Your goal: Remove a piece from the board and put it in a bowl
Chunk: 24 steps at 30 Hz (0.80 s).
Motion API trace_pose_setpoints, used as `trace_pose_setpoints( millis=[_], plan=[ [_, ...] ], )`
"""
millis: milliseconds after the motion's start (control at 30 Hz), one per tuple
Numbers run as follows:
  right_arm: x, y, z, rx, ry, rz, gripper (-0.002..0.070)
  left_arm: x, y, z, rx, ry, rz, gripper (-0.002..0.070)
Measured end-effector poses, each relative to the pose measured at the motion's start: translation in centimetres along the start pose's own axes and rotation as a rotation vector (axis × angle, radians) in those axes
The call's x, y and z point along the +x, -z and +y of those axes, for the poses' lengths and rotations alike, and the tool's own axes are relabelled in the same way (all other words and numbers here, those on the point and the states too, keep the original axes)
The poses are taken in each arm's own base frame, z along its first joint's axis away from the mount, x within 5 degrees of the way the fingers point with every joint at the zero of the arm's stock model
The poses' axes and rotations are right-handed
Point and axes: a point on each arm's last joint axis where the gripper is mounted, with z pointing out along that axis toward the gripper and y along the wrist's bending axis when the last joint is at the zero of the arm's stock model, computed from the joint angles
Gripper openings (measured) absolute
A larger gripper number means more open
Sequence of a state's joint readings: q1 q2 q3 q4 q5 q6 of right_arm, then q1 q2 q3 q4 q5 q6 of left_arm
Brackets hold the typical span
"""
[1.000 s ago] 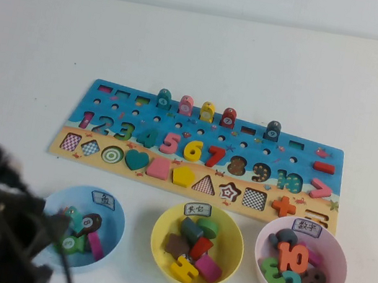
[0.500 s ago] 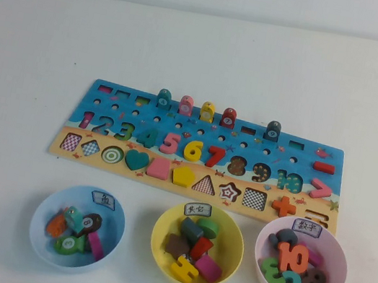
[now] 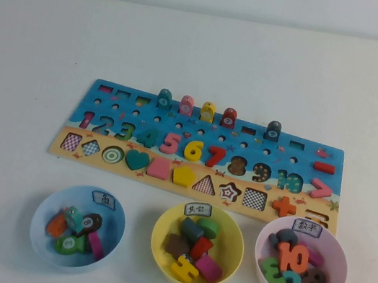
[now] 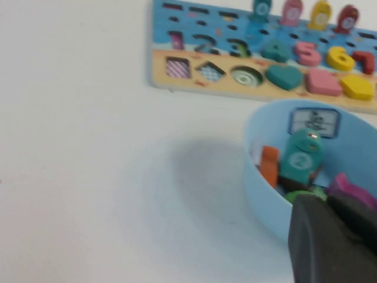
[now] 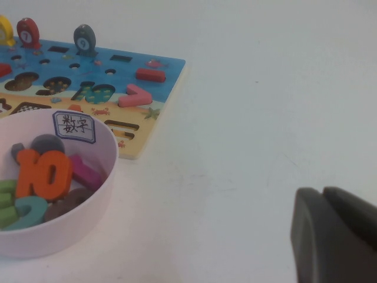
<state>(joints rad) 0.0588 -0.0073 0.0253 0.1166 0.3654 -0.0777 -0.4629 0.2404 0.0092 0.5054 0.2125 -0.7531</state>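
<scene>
From what I can see, the drop looks done: the teal fish piece (image 4: 300, 159) lies inside the light blue bowl (image 3: 41, 233), leaning among an orange piece (image 4: 269, 165), a pink one and a green one. In the high view it shows as the small teal shape (image 3: 74, 218) toward the bowl's far side. That bowl sits near the table's (image 3: 205, 49) front left corner, with the yellow bowl (image 3: 159, 250) and the pale pink bowl (image 3: 338, 274) in a row to its right along the front edge. The board (image 3: 323, 209) lies behind the three bowls, around the table's middle.

My left claw (image 4: 333, 236) hangs just beside the blue bowl's near rim, empty, its two dark fingers pressed together; only a dark scrap of that arm shows at the front left corner in the high view. My right claw (image 5: 336, 236) hovers over bare table near the front right corner, well apart from the pink bowl, fingers together and holding nothing.

What's left, I judge, is nothing for this piece. Five more fish pieces stand upright in the board's top row.

Writing: each bowl carries a small white handwritten label. The blue bowl's reads as one character I can't make out; the pink bowl's label (image 5: 74, 126) reads "数字". The board shows numbers 1 to 10, with 8 an empty recess, plus maths signs.
</scene>
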Motion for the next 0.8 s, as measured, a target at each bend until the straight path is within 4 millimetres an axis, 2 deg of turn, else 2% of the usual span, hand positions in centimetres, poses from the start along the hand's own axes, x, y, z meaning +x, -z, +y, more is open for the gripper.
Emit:
trace_pose_setpoints(
  millis=[167,333,500,800],
  plan=[
    [0.0,0.0,0.0,0.0,0.0,0.0,-0.0017,-0.4,0.5,1.0,-0.137,-0.046,-0.126,-0.0003],
    [0.0,0.0,0.0,0.0,0.0,0.0,-0.0017,-0.3,1.3,1.4,-0.244,-0.244,-0.151,-0.0003],
    [0.0,0.0,0.0,0.0,0.0,0.0,-0.0017,0.8,1.7,1.3,-0.227,-0.278,-0.075,-0.0003],
    [0.0,0.0,0.0,0.0,0.0,0.003,-0.0017,1.0,1.6,1.1,-0.205,-0.283,-0.063,-0.0003]
  ],
)
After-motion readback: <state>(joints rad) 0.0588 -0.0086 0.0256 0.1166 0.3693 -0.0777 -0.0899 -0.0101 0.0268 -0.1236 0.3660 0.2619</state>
